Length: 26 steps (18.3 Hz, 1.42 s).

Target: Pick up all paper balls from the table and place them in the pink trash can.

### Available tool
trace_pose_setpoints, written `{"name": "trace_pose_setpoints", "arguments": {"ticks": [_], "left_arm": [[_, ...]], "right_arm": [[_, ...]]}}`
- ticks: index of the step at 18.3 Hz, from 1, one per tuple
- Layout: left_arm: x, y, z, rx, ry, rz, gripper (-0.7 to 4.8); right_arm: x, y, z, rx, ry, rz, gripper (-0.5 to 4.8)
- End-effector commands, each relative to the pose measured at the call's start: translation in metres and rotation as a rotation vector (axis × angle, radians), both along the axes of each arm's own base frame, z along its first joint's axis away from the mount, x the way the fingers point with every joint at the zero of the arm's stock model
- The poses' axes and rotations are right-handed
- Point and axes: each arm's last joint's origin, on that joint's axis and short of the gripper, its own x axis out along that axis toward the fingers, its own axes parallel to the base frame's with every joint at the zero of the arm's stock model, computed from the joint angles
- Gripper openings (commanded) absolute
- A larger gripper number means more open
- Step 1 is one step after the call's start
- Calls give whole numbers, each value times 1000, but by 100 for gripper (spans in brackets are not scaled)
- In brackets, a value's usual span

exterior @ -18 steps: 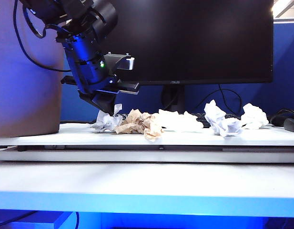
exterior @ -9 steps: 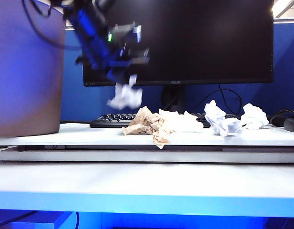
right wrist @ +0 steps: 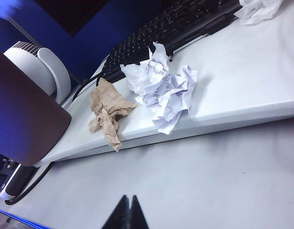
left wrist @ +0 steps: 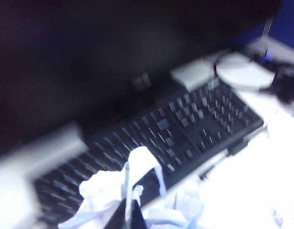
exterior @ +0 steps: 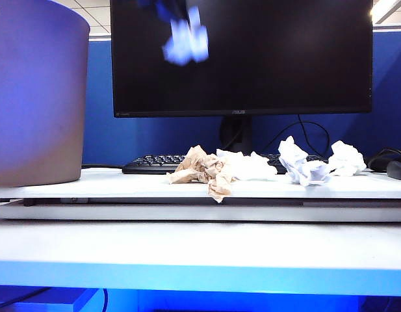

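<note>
**Left gripper aloft with one white ball; four balls on desk**

White table fills the foreground, thick pale edge toward the camera, blue partition wall behind. Far left: pink trash can standing upright on the table, rim near the top of the exterior view.

Just right of the can, high up before the dark screen: a white paper ball, blurred, well above the desk. Left wrist view shows the left gripper clenched on this white paper ball, fingertips together with paper bunched around them. Arm itself is almost out of the exterior view; only a dark blurred bit shows at the top edge.

Centre: black monitor, screen off, a small logo on the lower bezel, too small to read. Black keyboard lies at its foot.

On the table in front of the keyboard: tan paper ball touching a white paper wad on its right. Further right, two more white balls, close together.

Right gripper hangs over the near, bare part of the table, fingertips pressed together, nothing between them; not seen in the exterior view. Printed text on one white wad, unreadable.
</note>
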Motion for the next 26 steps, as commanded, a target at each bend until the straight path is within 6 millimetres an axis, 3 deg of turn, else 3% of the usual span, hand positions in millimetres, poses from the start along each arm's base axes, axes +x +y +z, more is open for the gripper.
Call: {"name": "trace_pose_setpoints", "arguments": {"ticks": [1,4,6,9,14,17,18,20,21,24,26], "left_arm": [[-38,25,54,67,-42,-26,-6],[-71,49,79,196,16,40,-6],[-85,62,82,311,59,143,-6],[-99,82,88,478,22,437,-6],[-93,98,85,535,45,583,-6],[-78,119,88,503,30,682,-4],[-77,122,88,499,32,694,21],[-76,124,88,487,37,685,192],[-76,124,88,482,35,682,222],[-75,120,89,389,47,589,224],[-77,110,85,206,146,309,224]], "right_arm": [[-2,4,6,29,-61,141,-5],[-8,8,30,57,-268,358,-5],[-12,9,41,111,-327,393,-5],[-20,9,59,173,-419,426,-5],[-29,10,76,153,-522,442,-5],[-29,10,76,166,-510,456,-5],[-29,10,76,165,-510,459,-5],[-30,10,76,158,-504,477,-5],[-30,11,76,156,-504,479,-5],[-30,11,76,156,-504,480,-5],[-30,11,76,155,-503,482,-5]]}}
